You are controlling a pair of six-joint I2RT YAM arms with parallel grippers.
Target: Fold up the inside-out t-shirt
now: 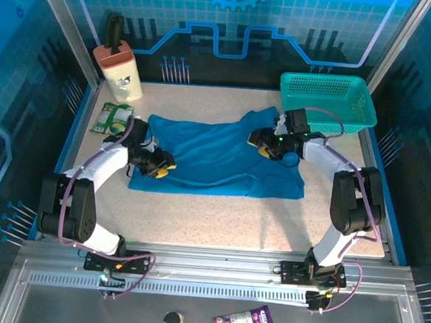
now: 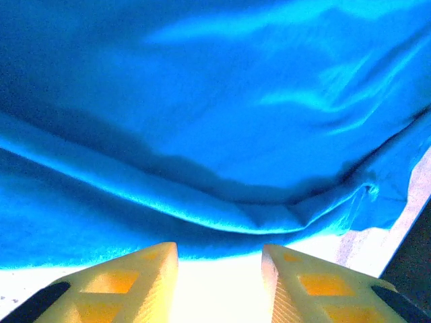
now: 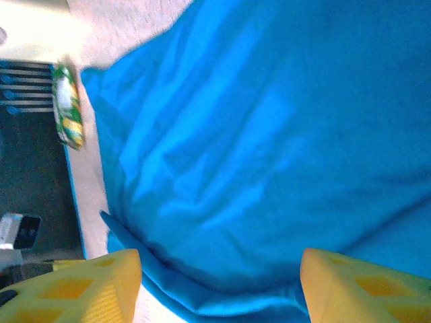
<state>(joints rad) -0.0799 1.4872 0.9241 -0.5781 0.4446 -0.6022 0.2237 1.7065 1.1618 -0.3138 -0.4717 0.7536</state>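
Speckled tabletop point(image 1: 219, 221) inside a blue-panelled cell. Spread across the middle of it, the inside-out t-shirt point(image 1: 216, 158): lies more or less flat, wide from side to side, wrinkled, with a lobe of cloth poking toward the far right. Not yet folded anywhere, by the look of it.

Down at its left end, the left gripper point(image 1: 162, 167), hovering above the table and right at the cloth's edge. From its wrist view point(image 2: 219, 254): yellow fingers point(image 2: 145, 272) apart, bare table between them, a rolled hem of blue just ahead, nothing pinched. Looks set to slide under that edge and nip it.

Over at the upper right, the right gripper point(image 1: 261, 144), poised over the shirt near that lobe. Seen from its own camera point(image 3: 219, 266): jaws spread wide, cloth lying beneath, no grip visible. Probably placed to mirror the left, one end each, ready to lift and carry a fold together.

Further out: teal mesh basket point(image 1: 330, 103) in the far right corner, just beyond the shirt and out of the way. Beige holder point(image 1: 122, 70) at far left, green packet point(image 1: 111, 117) just in front of it, near the shirt's left corner. Worth watching, that packet, during any drag of the left edge.
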